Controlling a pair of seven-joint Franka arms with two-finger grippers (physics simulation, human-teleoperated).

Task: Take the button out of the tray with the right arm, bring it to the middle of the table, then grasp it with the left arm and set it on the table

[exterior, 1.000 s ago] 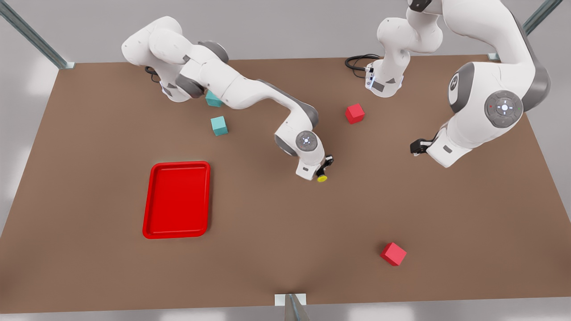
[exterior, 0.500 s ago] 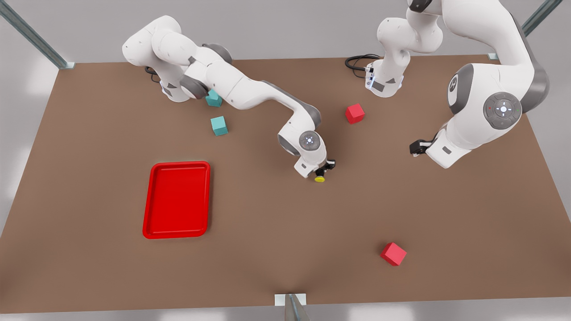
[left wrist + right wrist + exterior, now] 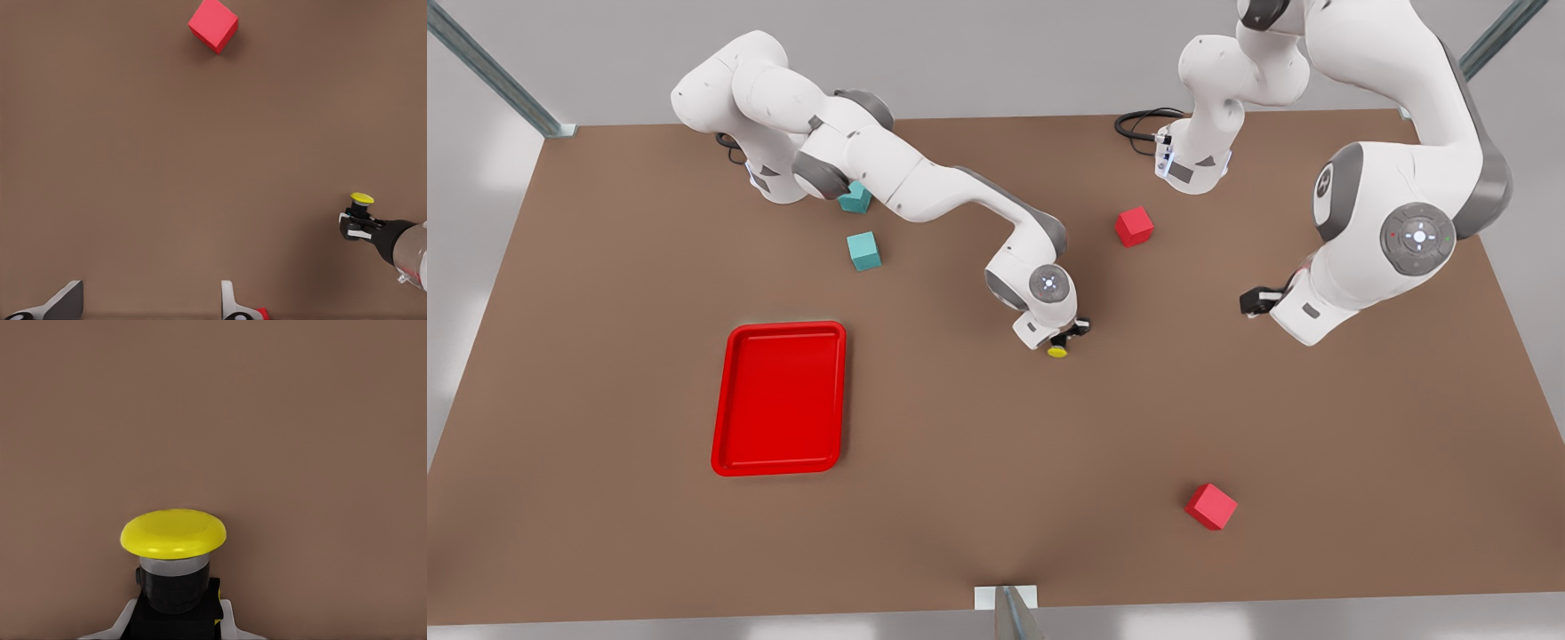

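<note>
The table (image 3: 996, 462) is a large flat brown top. The red tray (image 3: 780, 397) lies flat on it and serves as the landmark. Two teal cubes (image 3: 863, 250) stand beyond the tray, toward the far edge; the farther one (image 3: 856, 199) is partly hidden. One red cube (image 3: 1134, 226) sits well apart from the tray, toward the front view's right and farther back. Another red cube (image 3: 1210, 506) rests far from the tray, near the front edge.
</note>
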